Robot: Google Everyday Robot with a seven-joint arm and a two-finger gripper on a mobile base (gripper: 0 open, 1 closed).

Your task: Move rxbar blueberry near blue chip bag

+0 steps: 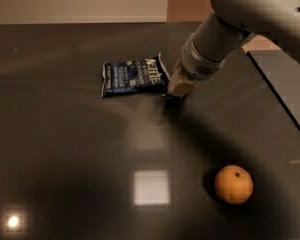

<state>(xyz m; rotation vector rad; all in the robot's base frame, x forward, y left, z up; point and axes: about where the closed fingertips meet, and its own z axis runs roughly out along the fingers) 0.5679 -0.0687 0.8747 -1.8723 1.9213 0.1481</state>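
The hand [174, 93] is just right of the chip bag [134, 76]; I cannot tell its grip. The bar, not plainly seen, is probably light, flat and slick, so pinch its narrow sides.

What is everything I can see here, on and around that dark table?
chip bag: one, dark blue with white lettering, lying flat on the far middle of the table.
orange: one, orange, front right of the table, apart from everything else.
table: one, dark and glossy, fills most of the view.
light reflections: two, white, a square at the middle front and a small round spot front left.
panel: one, grey, at the right edge.
wall: one, pale, a strip along the top.
arm: one, light grey, reaching in from the upper right.
gripper: one, tan, low over the table right beside the bag's right end.
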